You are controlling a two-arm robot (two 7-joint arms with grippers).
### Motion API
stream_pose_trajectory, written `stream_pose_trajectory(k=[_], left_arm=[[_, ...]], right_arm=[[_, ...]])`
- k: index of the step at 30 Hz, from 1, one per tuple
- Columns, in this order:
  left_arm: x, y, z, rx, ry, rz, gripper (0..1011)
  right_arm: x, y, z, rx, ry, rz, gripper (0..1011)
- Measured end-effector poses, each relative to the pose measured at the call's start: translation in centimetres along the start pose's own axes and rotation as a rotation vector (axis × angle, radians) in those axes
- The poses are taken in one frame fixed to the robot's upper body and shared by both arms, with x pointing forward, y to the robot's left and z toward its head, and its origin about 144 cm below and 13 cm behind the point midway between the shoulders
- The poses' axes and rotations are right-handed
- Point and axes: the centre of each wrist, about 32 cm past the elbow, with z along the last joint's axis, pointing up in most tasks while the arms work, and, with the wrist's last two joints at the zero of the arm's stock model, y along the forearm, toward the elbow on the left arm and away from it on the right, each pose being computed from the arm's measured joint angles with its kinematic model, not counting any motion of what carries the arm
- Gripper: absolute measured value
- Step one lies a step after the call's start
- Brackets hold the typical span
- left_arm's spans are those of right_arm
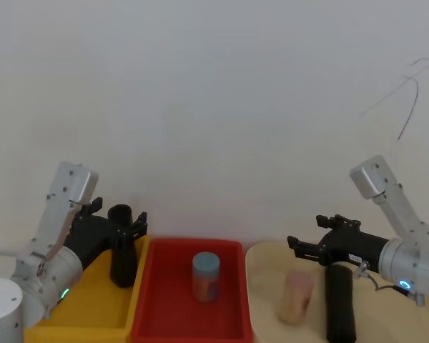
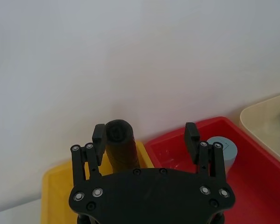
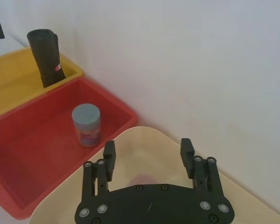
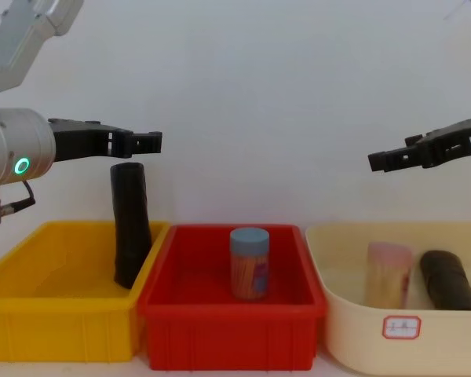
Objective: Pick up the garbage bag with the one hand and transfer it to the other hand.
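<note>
Garbage bag [image 4: 131, 226] stands near upright in the yellow bin [image 4: 31, 302], leaning against the bin's right wall next to the red bin [image 4: 228, 326]. The roll's top sticks out well above the bin rim. A small red mark shows on its side in the right wrist view; we can't read it.

Our left tool [image 4: 145, 143] hovers above the roll's top, fingers spread, gripping nothing. In the left wrist view, the roll sits by one finger [image 2: 99, 134], off-centre in the gap. Left arm reaches forward roughly level, green ring light on at the wrist.

Our right tool [image 4: 385, 160] hangs over the cream tub [image 4: 392, 345], fingers apart, empty, pointing toward the middle. White printed label on its body, too small to read.

Open air between the two tools, above the red bin. The red bin holds only a blue-lidded can [image 4: 249, 262], upright, centre. The cream tub holds a pinkish cylinder [image 4: 388, 274] upright and a second black roll [image 4: 450, 280] lying beside it. White tag with red border on the tub's front; text illegible. Plain wall right behind all three bins.
</note>
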Motion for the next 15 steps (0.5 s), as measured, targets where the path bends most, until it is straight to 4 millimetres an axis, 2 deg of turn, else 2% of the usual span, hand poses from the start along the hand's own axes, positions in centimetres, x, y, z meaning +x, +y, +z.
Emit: stream_pose_trajectory(k=[7,15], left_arm=[[0.00,0.00,0.00,0.000,0.000,0.000,1001],[0.00,0.00,0.00,0.000,0.000,0.000,1002]], right_arm=[[-0.01,-0.03,-0.22,0.000,0.002,0.005,1001],[-0.21,-0.08,-0.35,0.017,-0.001,-0.006,1000]])
